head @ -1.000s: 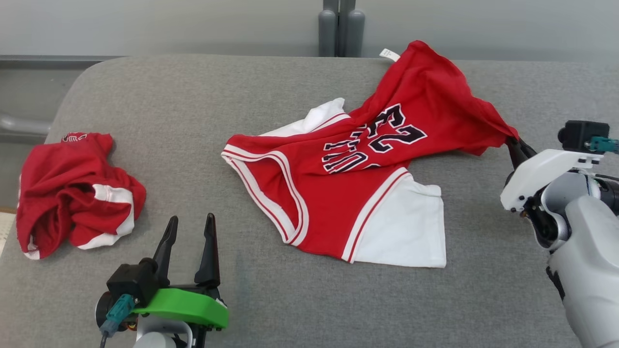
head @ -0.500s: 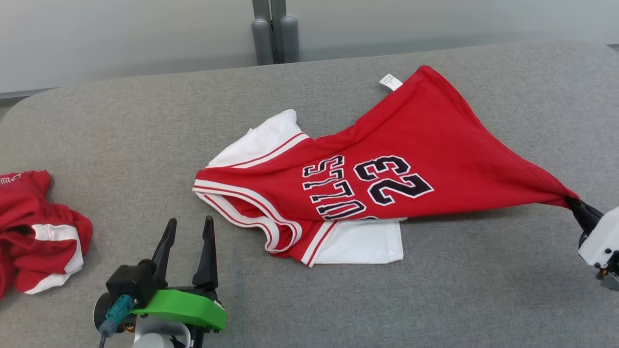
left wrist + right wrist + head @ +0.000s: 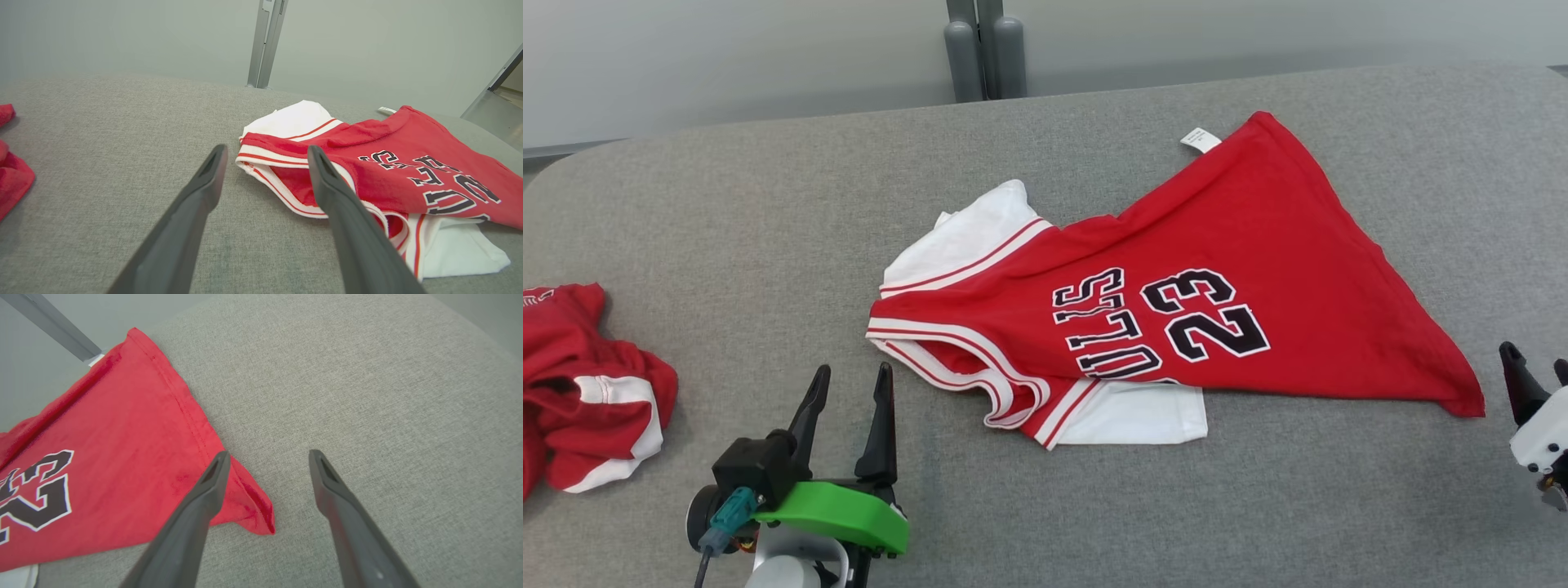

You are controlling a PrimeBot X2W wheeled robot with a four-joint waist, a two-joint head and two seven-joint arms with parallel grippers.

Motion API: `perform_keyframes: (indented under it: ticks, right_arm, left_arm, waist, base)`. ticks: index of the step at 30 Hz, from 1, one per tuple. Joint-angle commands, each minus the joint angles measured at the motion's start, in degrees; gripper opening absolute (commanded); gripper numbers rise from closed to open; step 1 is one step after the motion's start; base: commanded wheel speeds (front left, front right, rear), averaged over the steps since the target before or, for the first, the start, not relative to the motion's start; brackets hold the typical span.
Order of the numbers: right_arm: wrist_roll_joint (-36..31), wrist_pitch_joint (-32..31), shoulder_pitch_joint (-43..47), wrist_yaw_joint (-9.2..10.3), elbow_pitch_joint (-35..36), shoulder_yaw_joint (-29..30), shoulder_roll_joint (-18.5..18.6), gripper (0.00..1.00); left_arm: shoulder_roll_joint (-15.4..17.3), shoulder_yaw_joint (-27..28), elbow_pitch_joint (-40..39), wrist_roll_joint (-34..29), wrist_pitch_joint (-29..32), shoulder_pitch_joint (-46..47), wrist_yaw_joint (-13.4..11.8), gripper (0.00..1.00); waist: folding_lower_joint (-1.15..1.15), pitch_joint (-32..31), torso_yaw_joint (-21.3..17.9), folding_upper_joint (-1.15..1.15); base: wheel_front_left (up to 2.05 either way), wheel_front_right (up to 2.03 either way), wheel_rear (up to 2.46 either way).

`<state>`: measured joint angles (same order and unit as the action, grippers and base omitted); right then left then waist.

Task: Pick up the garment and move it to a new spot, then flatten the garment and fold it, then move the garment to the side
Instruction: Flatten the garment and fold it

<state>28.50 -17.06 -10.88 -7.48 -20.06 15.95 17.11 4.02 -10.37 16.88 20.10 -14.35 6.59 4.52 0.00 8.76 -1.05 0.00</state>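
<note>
Red jersey (image 3: 1217,278) lies spread on the desk (image 3: 768,204) just right of centre, with its pointed corner at 4 o'clock just short of the right end effector (image 3: 1535,357), whose fingers stand apart with nothing between them. Left end effector (image 3: 851,371) at 7 o'clock is spread wide too, empty, with the jersey's white-trimmed armhole at its 2 o'clock. A crumpled red garment (image 3: 580,384) sits at 9 o'clock, well apart.
</note>
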Motion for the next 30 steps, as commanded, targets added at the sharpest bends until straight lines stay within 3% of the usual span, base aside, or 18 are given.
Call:
perform_keyframes:
  ticks: [1, 5, 9, 14, 22, 30]
  right_arm:
    - [-1.09, 1.3, -0.07, -0.02, -0.07, 1.16, -0.62, 1.0]
    - [-4.22, 6.44, 0.4, -0.02, 2.62, 4.04, -2.99, 1.0]
    - [-5.65, 12.54, 1.27, -0.02, 7.29, 3.06, -5.75, 1.0]
    - [-6.08, 18.58, 2.35, -0.02, 10.56, 0.91, -9.1, 1.0]
    - [-6.89, 21.82, 1.96, -0.02, 8.26, 1.67, -9.87, 1.0]
    - [-7.3, 22.76, -0.84, -0.02, 6.41, 2.16, -9.89, 1.0]
  left_arm:
    - [0.34, -0.04, -0.37, -0.62, -0.04, 0.39, -0.24, 1.0]
    - [0.57, -0.28, -1.33, -0.61, 0.51, -0.54, -0.55, 1.0]
    - [0.78, -1.19, -3.48, -0.99, 1.35, -1.18, -0.71, 1.0]
    - [0.44, -5.38, -8.41, -0.32, 5.45, -1.64, 0.8, 1.0]
    - [1.38, -19.88, -12.48, 1.61, 19.01, 1.44, 2.87, 1.0]
    - [2.13, -35.09, -5.8, 2.61, 26.12, 10.83, 3.04, 1.0]
  waist:
    - [0.0, -0.64, 0.55, 0.0]
    - [0.0, -1.93, 0.95, 0.0]
    - [0.0, -3.1, 1.09, 0.0]
    - [0.0, -3.9, 1.08, 0.0]
    - [0.0, -2.74, 0.42, 0.0]
    - [0.0, 0.34, -2.92, 0.0]
  base:
    - [0.0, 0.0, 0.0]
    - [0.0, 0.0, 0.0]
    - [0.0, 0.0, 0.0]
    - [0.0, 0.0, 0.0]
    - [0.0, 0.0, 0.0]
    - [0.0, 0.0, 0.0]
